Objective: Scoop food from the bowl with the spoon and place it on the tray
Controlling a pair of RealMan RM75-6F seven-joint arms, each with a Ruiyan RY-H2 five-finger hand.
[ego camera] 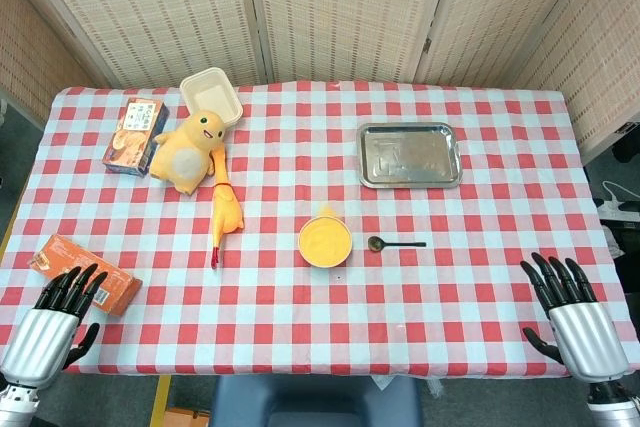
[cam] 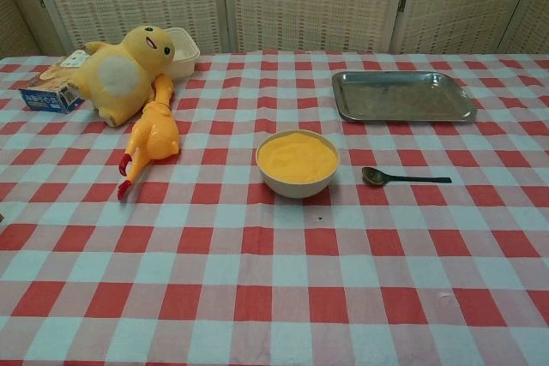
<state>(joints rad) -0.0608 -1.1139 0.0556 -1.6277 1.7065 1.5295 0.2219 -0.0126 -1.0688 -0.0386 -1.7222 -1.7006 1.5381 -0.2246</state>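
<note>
Stage: nothing is held yet; the spoon is judged to be the first thing to be grasped.
Spoon: laid flat on the worktop just right of frame centre in the head view. Its long axis runs left to right across the frame, bowl end toward the food bowl, handle end toward the right edge.
Bowl: filled with yellow food, set at frame centre, just beside the spoon's bowl end but apart from it.
Tray: bare metal, seen in the upper right, above the spoon and well apart from it.
Right hand: seen at the lower right corner, fingers spread, nothing gripped. The spoon lies up and to the left of it, handle end nearer.
Left hand: seen at the lower left corner, fingers apart, holding nothing, just beside an orange box.
Nearer hand: the right, in judgement; the bowl stands between the left hand and the spoon.
Chest view: neither hand is shown.
Risk: the handle is thin and flat to the cloth, so a pinch may slip.
</note>
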